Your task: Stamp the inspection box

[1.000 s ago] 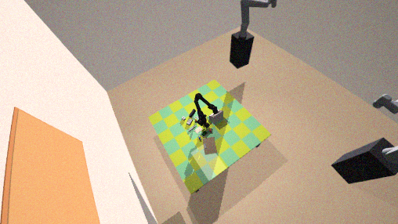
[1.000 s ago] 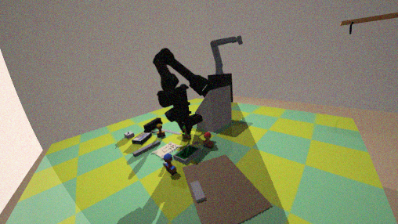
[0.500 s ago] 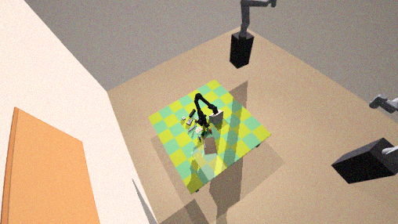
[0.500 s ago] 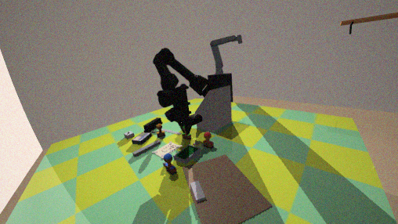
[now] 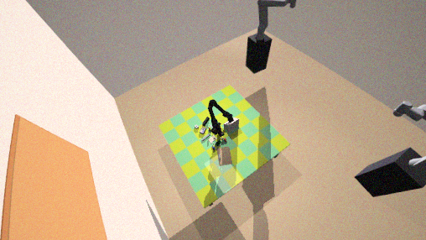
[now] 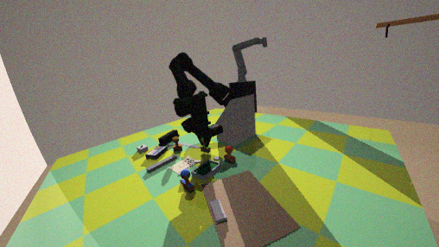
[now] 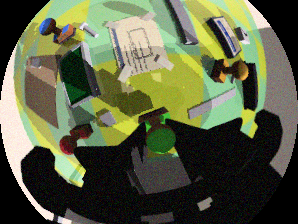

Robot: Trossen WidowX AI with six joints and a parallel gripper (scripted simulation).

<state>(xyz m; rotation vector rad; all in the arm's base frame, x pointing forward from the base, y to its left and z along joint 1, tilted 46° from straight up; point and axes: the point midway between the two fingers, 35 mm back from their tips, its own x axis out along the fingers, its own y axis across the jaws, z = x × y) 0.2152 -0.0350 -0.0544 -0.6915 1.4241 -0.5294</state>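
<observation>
The black gripper (image 6: 205, 146) points down, closed on something small, probably the green stamp, though the dark view makes that hard to judge. To one side of the fingers, a red-knobbed stamp (image 6: 229, 155) stands near. On the camera side of them lie the green pad (image 6: 205, 167) and the card (image 6: 185, 165), with a blue-knobbed stamp (image 6: 187, 181) beyond the pad, nearer the camera.
</observation>
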